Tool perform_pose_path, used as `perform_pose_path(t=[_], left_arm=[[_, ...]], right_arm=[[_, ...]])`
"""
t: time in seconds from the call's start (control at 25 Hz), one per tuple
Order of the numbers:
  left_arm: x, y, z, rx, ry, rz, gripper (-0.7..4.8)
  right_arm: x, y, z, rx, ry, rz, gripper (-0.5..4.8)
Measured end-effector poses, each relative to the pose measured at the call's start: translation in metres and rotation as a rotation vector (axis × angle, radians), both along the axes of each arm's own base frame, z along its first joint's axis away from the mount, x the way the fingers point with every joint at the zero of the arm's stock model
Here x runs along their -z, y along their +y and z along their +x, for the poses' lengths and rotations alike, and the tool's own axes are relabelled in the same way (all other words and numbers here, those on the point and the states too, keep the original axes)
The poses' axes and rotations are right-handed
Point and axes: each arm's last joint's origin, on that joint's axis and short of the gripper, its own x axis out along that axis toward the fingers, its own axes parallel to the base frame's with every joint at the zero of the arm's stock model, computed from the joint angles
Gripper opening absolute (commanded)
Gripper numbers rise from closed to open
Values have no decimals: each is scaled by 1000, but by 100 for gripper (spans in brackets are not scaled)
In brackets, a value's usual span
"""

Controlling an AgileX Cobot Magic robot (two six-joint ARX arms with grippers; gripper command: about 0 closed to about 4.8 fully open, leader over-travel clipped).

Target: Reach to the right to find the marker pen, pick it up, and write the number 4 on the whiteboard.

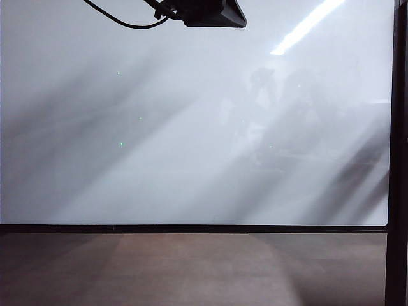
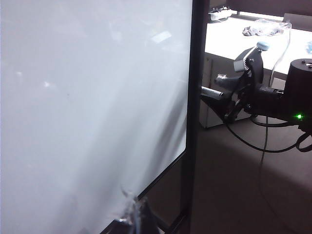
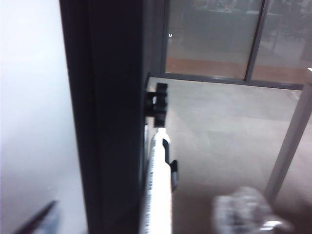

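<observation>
Your one pen (image 3: 158, 195) sits clipped level just off the board's (image 1: 191, 127) right frame edge, parked there, I judge, so that the writing face is free. That is why your right gripper (image 2: 217, 93) is past that edge with its fingers spread on either side of the pen, not yet pinching it. You have one board, one pen and two grippers, and no 4 on the board; the left gripper (image 2: 134, 217) hangs close in front of the board's face, its jaws shut on nothing.
</observation>
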Motion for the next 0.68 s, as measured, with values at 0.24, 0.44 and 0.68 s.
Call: perform_pose_path(t=[0.24, 0.44, 0.68], left_arm=[[0, 0, 0, -1, 4, 3, -5], [1, 0, 0, -1, 9, 8, -5], [1, 0, 0, -1, 9, 7, -5]], right_arm=[[-2, 0, 2, -1, -4, -4, 250], [1, -1, 3, 11, 3, -1, 251], [6, -2, 4, 24, 13, 3, 250]])
